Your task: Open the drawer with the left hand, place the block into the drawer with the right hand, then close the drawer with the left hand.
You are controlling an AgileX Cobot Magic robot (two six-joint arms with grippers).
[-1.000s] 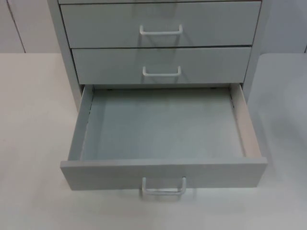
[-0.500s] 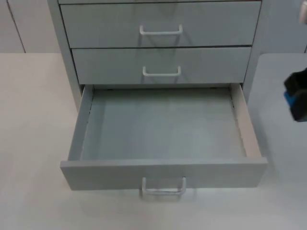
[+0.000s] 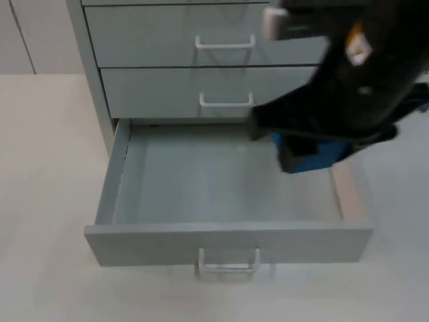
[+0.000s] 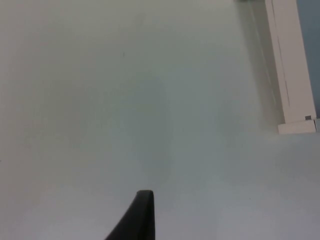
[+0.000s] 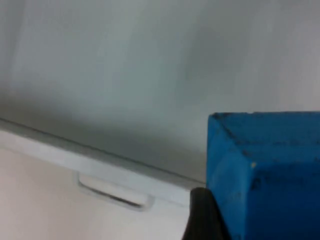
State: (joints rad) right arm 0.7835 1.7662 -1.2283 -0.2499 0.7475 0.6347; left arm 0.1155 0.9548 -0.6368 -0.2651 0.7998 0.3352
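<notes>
Over the open drawer (image 3: 107, 194) you see the right end effector (image 3: 315, 151) holding the blue block (image 3: 312, 155). You cannot tell if the left end effector (image 4: 142, 212), above the tabletop (image 4: 125, 100), is wide or narrow.

- A blue block (image 5: 265, 175) stands close to the camera, with its upper face and one side face visible.
- The block's edges and upper face carry dark scuff marks.
- One black fingertip (image 5: 202, 217) of the right gripper lies against the block's side face. The opposite finger cannot be made out.
- Behind the block lies the pale grey floor of the open drawer (image 5: 150, 75).
- The drawer's front panel (image 5: 100, 162) runs as a light band along the near edge of that floor.
- A white bar handle (image 5: 117, 194) is mounted on the outer side of the front panel.
- Beyond the front panel is the white table top (image 5: 40, 205).
</notes>
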